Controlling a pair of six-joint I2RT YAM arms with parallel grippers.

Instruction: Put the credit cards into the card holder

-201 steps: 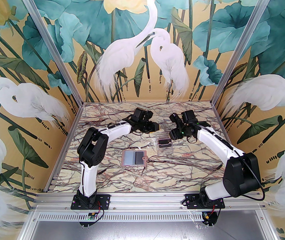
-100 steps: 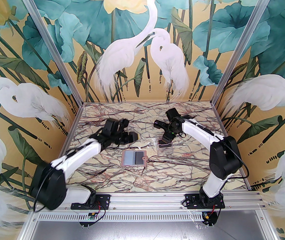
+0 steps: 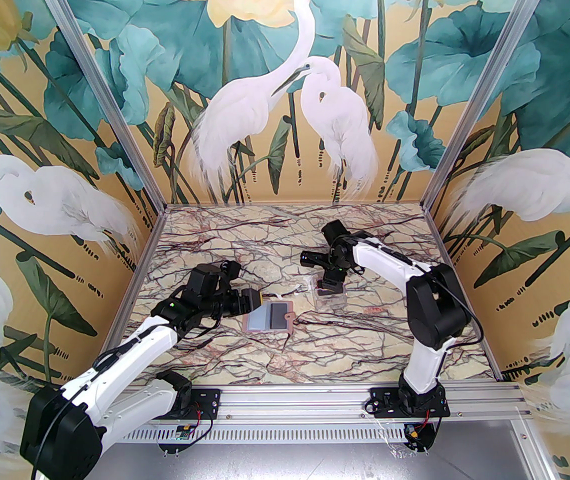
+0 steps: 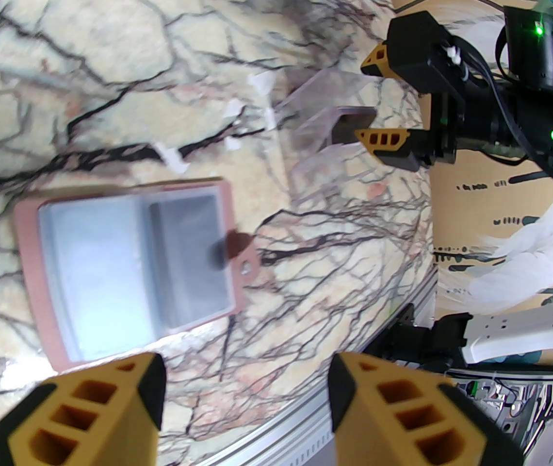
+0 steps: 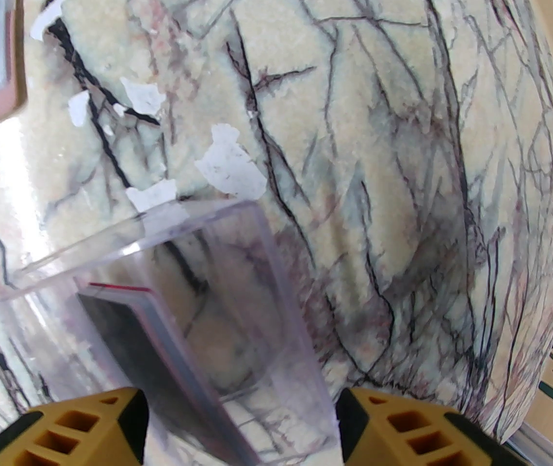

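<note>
The pink card holder (image 3: 268,317) lies open on the table, with a black credit card (image 3: 279,314) in its right sleeve. From the left wrist, the holder (image 4: 126,270) and that card (image 4: 191,255) lie just ahead of my open left gripper (image 4: 247,396), which hovers at the holder's left edge (image 3: 257,302). More credit cards (image 5: 150,338), black with a red edge, stand in a clear plastic box (image 5: 237,279). My right gripper (image 5: 240,420) is open just above that box (image 3: 330,295), its fingers either side of the cards.
White scraps (image 5: 230,168) are stuck to the marble table between the box and the holder. Painted walls enclose the table on three sides. The aluminium rail (image 3: 295,398) runs along the near edge.
The left arm swung from the back of the table down to the holder's left edge. The right gripper came down over the clear box. Both grippers opened wider.
</note>
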